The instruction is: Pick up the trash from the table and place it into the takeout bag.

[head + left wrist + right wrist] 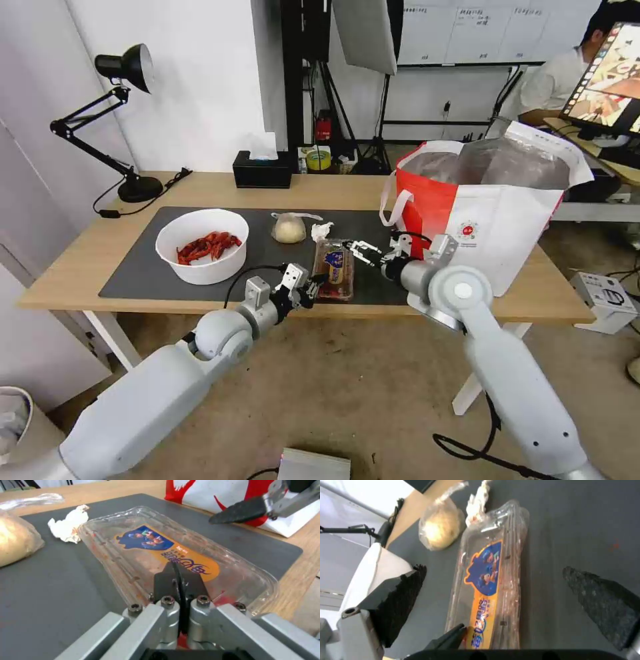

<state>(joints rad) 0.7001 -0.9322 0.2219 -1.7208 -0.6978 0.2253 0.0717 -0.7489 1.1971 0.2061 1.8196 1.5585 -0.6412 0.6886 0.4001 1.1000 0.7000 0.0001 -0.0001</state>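
**Both grippers on the food box at the desk's front edge**

The left gripper (pixel 315 283) is closest in, reaching over the front edge of the desk (pixel 220 190) to the near end of the clear food box (pixel 335 268). In the left wrist view its fingers (pixel 166 580) are pressed together with only a thin slit between them, tips over the box's label end. I can't tell whether a lip of plastic is nipped in there. This looks like pinning or pinching the flimsy end so the box doesn't skate.

The right gripper (pixel 363 252) comes in from the takeout-bag side, just above the box's far half. Its fingers (pixel 403 590) are spread wide with nothing in them. In the right wrist view the box (pixel 490 580) lies lengthwise in the gap, so it's probably lined up to close across the narrow width.

The box lies flat on the dark mat (pixel 133 273), lid closed, about mid-length of the desk near the front edge. The crumpled tissue (pixel 321 231) touches or nearly touches its far end. The knotted bag with the beige lump (pixel 289 228) sits just beside that. The white bowl of crayfish shells (pixel 202 245) is further toward the left end.

The takeout bag (pixel 507 220) stands upright at the right end with its mouth open, a short carry from the box. No trash looks bagged yet, though the bag's inside is mostly hidden.
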